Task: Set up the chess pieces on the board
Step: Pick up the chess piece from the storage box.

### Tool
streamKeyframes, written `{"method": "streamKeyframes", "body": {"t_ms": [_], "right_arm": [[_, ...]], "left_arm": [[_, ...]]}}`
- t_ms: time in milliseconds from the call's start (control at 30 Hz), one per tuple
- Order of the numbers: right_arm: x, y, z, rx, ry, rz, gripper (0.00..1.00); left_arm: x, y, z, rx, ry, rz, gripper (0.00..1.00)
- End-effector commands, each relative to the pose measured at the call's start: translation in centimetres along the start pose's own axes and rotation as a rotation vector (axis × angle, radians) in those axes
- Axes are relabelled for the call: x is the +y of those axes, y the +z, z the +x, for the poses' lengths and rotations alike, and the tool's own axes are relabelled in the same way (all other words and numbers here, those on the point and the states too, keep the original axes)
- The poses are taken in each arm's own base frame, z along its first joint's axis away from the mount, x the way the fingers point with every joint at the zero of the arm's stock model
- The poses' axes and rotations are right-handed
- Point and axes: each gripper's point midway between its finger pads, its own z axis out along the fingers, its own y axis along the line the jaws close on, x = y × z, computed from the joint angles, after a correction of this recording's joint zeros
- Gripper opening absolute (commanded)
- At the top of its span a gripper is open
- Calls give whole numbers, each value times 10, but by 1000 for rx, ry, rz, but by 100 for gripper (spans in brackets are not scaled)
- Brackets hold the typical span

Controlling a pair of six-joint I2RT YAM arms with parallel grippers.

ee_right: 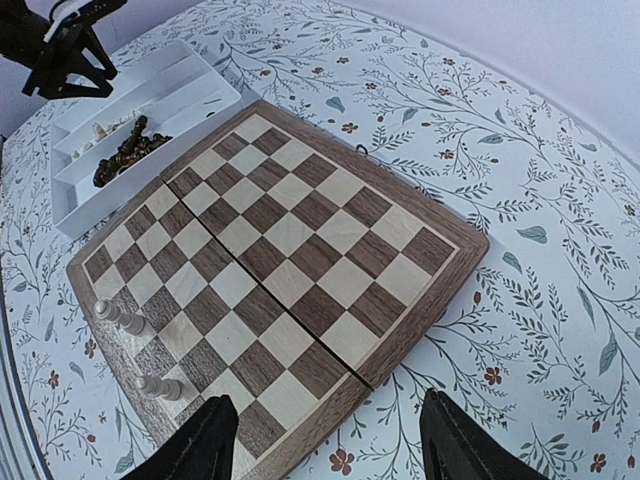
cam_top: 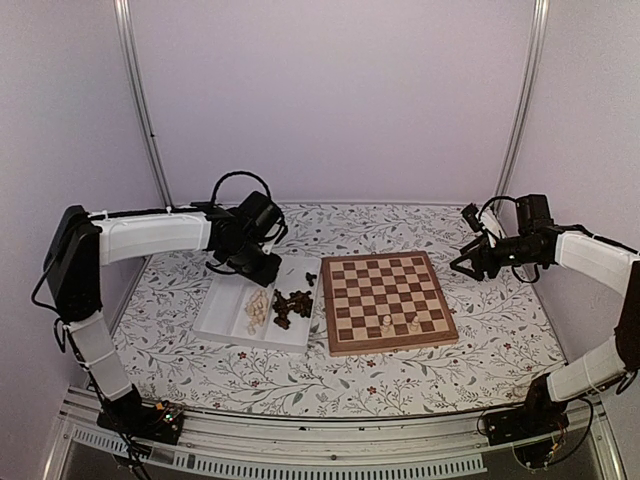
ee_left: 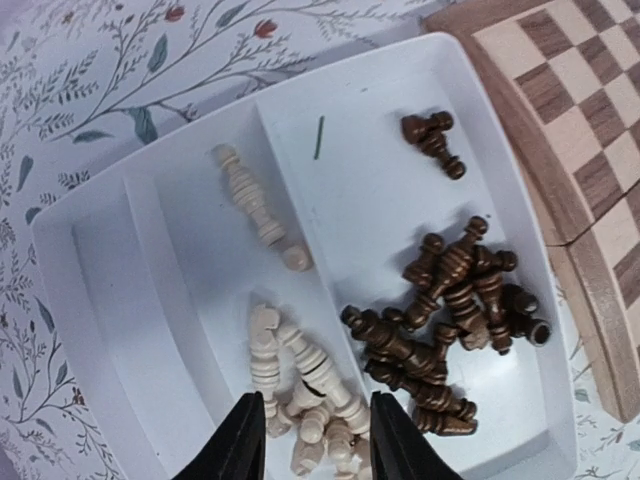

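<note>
We look down into a white plastic tray (ee_left: 150, 300) on the flower-patterned desk (ee_left: 90, 90). Our left fingers (ee_left: 243, 445) stand apart at the bottom edge, over a heap of cream chess pieces (ee_left: 300, 385). Another cream piece (ee_left: 250, 200) lies alone beside the divider. Dark brown pieces (ee_left: 450, 310) are piled in the compartment nearer the chessboard (ee_left: 590, 120), with two more (ee_left: 432, 140) lying apart from them.

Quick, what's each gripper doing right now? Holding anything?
Left gripper: open, holding nothing, over the cream chess pieces in the tray.
Right gripper: open, holding nothing.
</note>
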Motion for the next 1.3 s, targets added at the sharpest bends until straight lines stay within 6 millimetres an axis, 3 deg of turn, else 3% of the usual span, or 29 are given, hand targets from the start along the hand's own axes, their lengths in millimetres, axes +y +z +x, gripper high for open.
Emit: {"method": "streamKeyframes", "body": {"t_ms": [0,233,667,833,1267], "right_arm": [[3,1,-4,-9,-9,-24,65],[2,1,-2,-1,-10,-18,65],[0,4,1,11,-11,-17,65],[1,4,2,14,-12,-21,65],[2,5,2,17,-14,-35,65]], "left_arm": [[27,1,14,32,-109,-42,39],[47,22,20,73,-142,-46,42],[69,53,-25,-3,-255,-30,45],[74,73,-26,26,-282,-40,37],[74,106,-23,54,-313,-26,37]]}}
